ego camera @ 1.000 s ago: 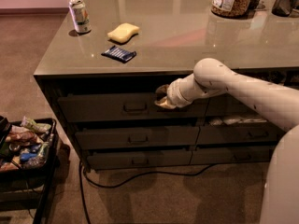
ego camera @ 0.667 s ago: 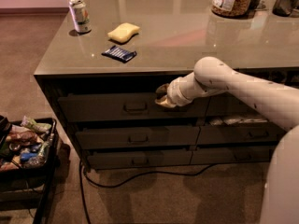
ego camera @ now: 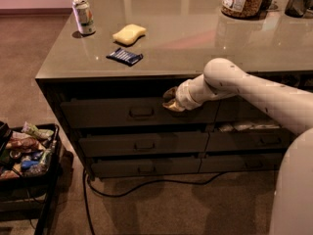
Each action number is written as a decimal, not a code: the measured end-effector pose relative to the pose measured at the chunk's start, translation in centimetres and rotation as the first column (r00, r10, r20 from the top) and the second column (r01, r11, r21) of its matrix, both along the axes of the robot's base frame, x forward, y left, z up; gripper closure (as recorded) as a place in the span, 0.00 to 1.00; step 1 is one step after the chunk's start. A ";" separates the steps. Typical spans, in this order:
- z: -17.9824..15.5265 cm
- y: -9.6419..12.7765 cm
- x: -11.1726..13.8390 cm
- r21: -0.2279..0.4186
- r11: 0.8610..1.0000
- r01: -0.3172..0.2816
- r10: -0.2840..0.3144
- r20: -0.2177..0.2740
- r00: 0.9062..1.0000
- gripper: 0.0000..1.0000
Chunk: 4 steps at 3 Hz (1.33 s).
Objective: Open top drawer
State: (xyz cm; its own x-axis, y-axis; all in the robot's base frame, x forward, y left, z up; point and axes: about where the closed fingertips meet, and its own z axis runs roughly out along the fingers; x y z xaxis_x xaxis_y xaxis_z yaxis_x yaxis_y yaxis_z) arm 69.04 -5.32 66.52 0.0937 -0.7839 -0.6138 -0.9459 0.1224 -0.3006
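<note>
Under the bench (ego camera: 195, 43) top, on the left side, sits the top drawer (ego camera: 98, 112). It is the wide dark one with the tallest front, and a small loop handle (ego camera: 141, 112) sits in its middle. It looks shut, or very nearly. The gripper (ego camera: 171, 102) is at the top edge of that front, just right of the handle and not on it. I cannot tell if the jaws are apart or together.

The drawer looks like metal, so I think it is hard and stiff and will not bend or break. It may be a bit heavy and may stick at first, then slide out straight. The front is flat and smooth, so it could be slippery to pinch. The best place to hold is the loop handle, because jaws can close round its bar. The top lip of the front is another place to hook. A pull should go straight out from the bench, not up or sideways.
</note>
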 end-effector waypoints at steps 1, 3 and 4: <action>0.1 0.0 0.0 -0.001 1.000 0.000 0.000 -0.002 1.000 1.00; 0.5 -0.2 0.4 0.003 1.000 0.010 -0.010 0.002 1.000 1.00; 0.3 -0.2 0.3 0.001 1.000 0.010 -0.010 -0.004 1.000 1.00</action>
